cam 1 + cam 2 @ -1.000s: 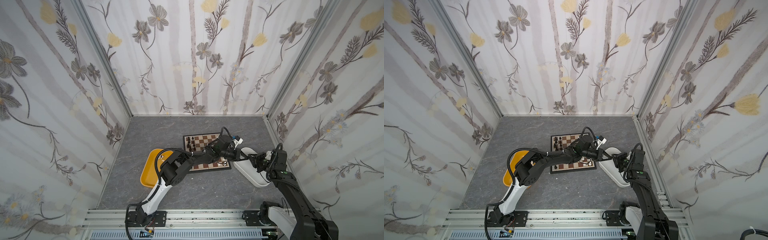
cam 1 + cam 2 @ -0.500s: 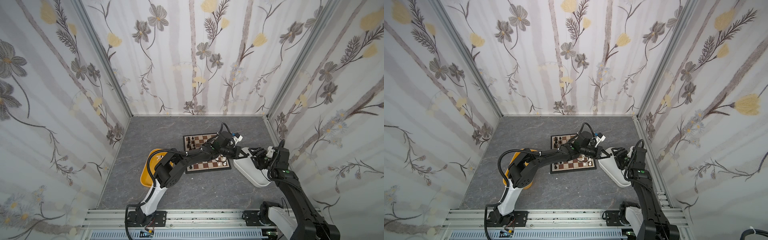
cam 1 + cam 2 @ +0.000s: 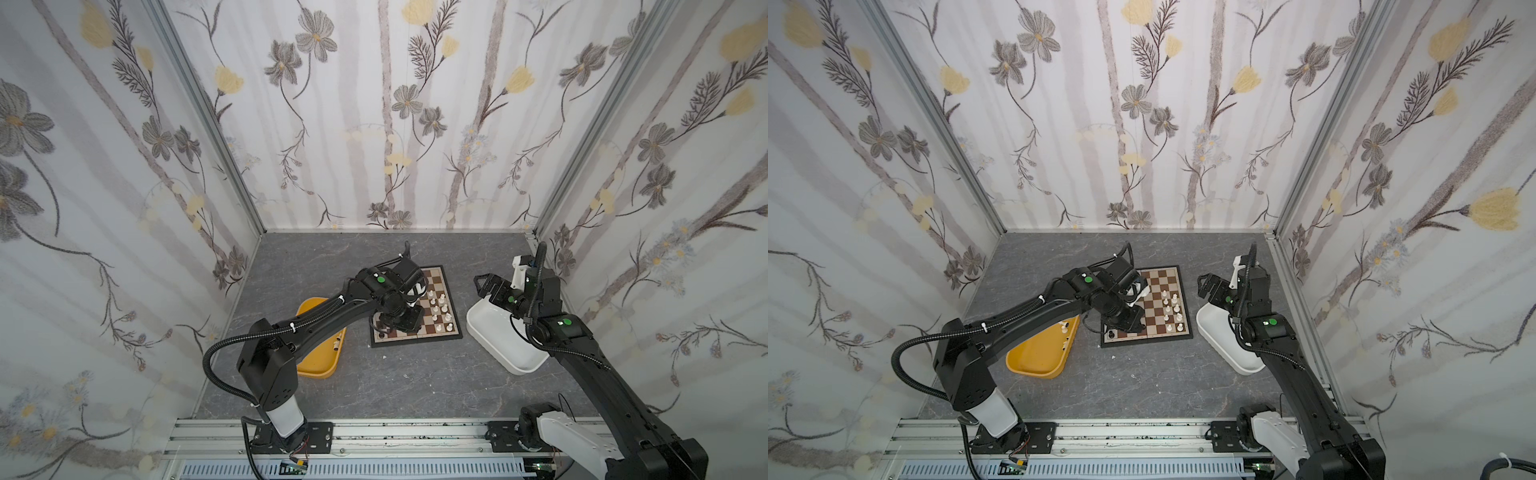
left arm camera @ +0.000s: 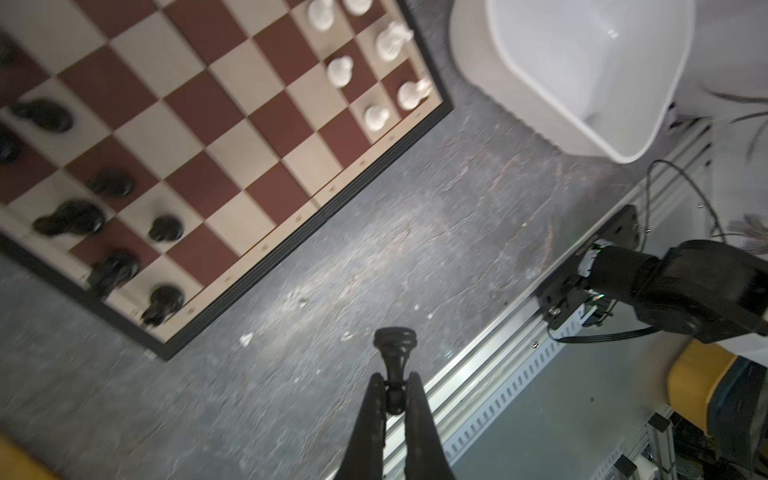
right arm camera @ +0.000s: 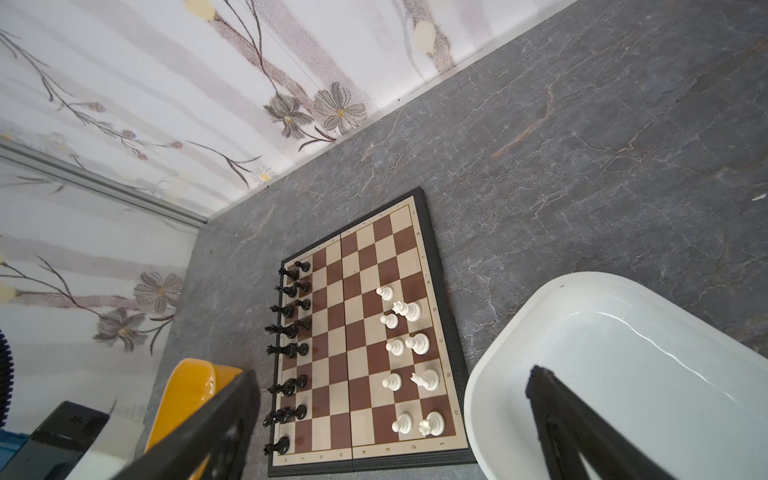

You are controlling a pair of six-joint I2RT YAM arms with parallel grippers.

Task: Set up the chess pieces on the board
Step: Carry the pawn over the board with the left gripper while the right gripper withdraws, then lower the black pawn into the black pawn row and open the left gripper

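Note:
The board lies mid-floor. Black chess pieces line its left edge, and white chess pieces stand on its right side. My left gripper is shut on a black chess piece, whose round base points outward. In both top views it hangs over the board's near left part. My right gripper stands wide open with nothing between its fingers. It hovers over the far end of the white tub, to the right of the board.
A yellow tub sits left of the board with a few white pieces in it. The white tub on the right looks bare. The metal rail runs along the front edge.
My left gripper has drawn back from the board's right side to its left side, still shut on the black piece. The right gripper has opened wide and pulled away toward the far wall.

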